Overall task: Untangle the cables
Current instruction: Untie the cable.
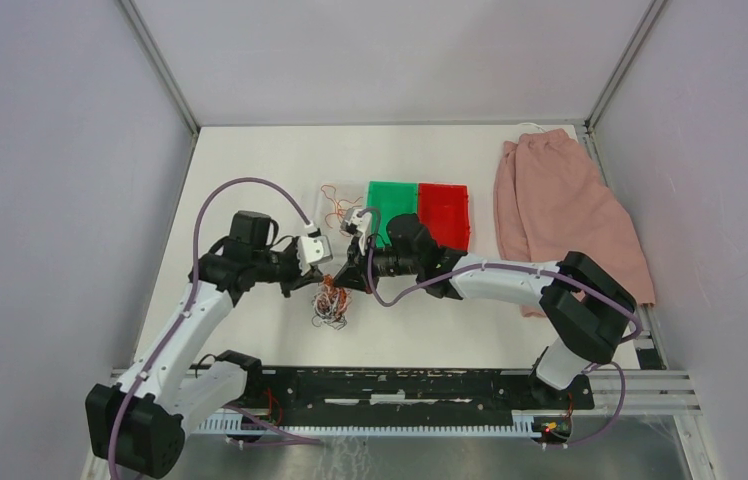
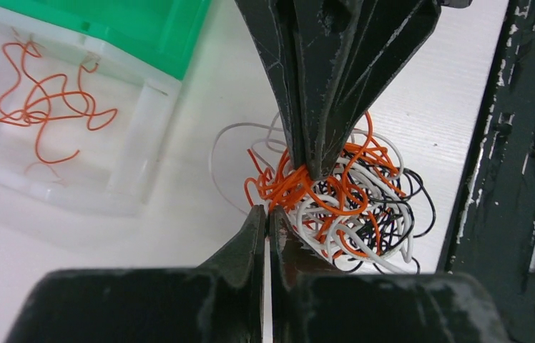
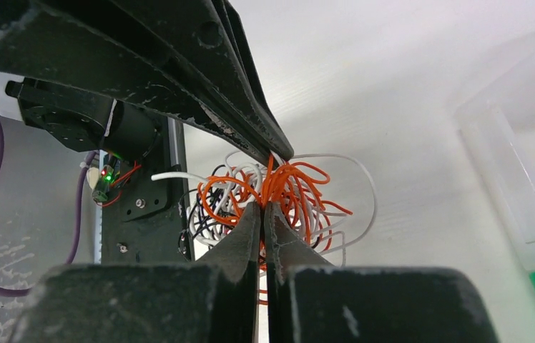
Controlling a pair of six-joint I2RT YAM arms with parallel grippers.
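Your left gripper (image 2: 266, 214) has its jaws pressed together at the bottom centre of the left wrist view, and it pinches orange strands of the cables (image 2: 354, 211) right at its tips. Your right gripper (image 2: 309, 166) reaches in from the top of that frame. Its jaws are also closed, with a bunch of orange strands gathered at its point. The two sets of tips sit just beside each other, both on the left part of the clump.

The clump itself is a loose ball of orange, white and black wires. It spreads to the right of the tips, and one white loop curls out to the left. It hangs above the white table (image 1: 250, 160). In the top view it lies left of centre, below both wrists.

To the right of the clump in the left wrist view runs the black rail (image 2: 515, 179). At the left of that view is a clear tray (image 2: 143, 143) with a loose orange wire (image 2: 43, 114) inside. A green tray (image 1: 392, 205) stands just beside it, then a red tray (image 1: 443, 212). Well apart, at the right of the top view, lies a pink cloth (image 1: 565, 215).
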